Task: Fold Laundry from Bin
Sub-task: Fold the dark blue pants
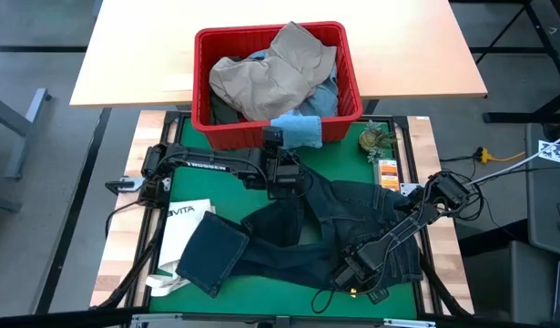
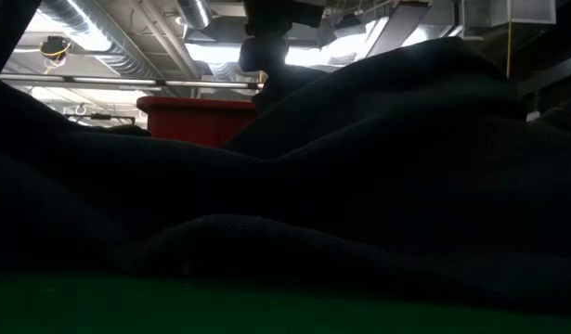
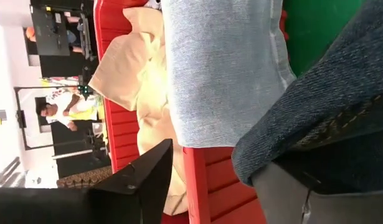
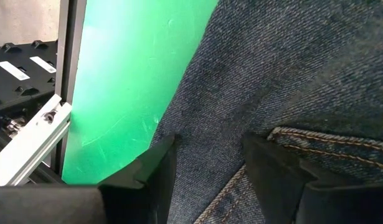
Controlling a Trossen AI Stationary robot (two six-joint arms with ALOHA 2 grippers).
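Dark navy jeans [image 1: 334, 219] lie spread on the green mat, one leg folded back over a white tote bag [image 1: 184, 228]. The red bin [image 1: 207, 82] stands at the far edge with khaki trousers [image 1: 270, 73] in it, and a light blue cloth [image 3: 222, 74] hangs over its near rim. My left gripper [image 1: 280, 169] is open at the jeans' far end, just in front of the bin. My right gripper [image 4: 207, 180] is open and points down on the jeans' near right part, with flat denim between its fingers. My left gripper is open. A thick edge of the jeans [image 3: 316, 124] still lies draped over one finger [image 3: 291, 199]; the other finger is bare. My right gripper's fingers [image 4: 278, 174] stand on the denim beside a stitched seam [image 4: 328, 143]. I cannot tell whether they touch it.
A small plant-like object [image 1: 375, 139] and an orange card [image 1: 387, 171] sit at the mat's far right. The metal frame rail [image 4: 29, 143] runs along the mat's edge near my right gripper. In the low view, dark cloth fills the foreground before the bin [image 2: 197, 116].
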